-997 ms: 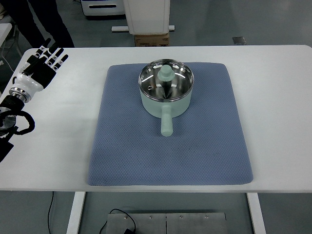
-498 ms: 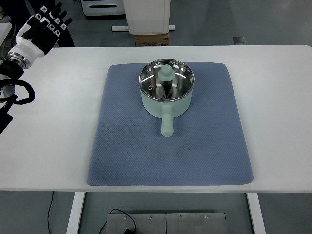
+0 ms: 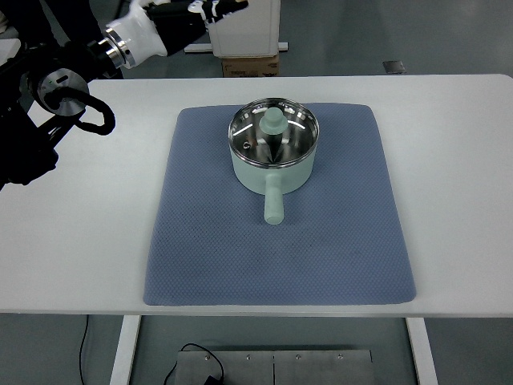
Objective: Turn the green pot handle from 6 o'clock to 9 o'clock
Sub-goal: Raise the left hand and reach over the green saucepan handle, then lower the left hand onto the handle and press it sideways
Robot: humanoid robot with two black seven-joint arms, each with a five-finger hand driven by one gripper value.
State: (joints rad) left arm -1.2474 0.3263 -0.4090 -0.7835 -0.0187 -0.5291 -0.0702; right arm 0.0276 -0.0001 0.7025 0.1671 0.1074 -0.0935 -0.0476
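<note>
A pale green pot [image 3: 274, 164] with a glass lid and green knob [image 3: 274, 120] stands on a blue mat [image 3: 208, 241] at the table's middle. Its handle [image 3: 274, 204] points straight toward the near edge, at 6 o'clock. My left hand [image 3: 200, 10] is raised at the picture's top edge, above and beyond the table's far side, up and left of the pot. Its fingers are stretched out and hold nothing. The arm [image 3: 64, 80] comes in from the upper left. The right arm does not show.
The mat lies on a white table [image 3: 457, 200]. Beyond the far edge stand a white cabinet base [image 3: 240, 32] and a cardboard box [image 3: 248, 66] on the grey floor.
My left arm has swung from the table's left edge up and to the right, so the hand is now at the top edge, closer to the pot. The pot has not moved.
</note>
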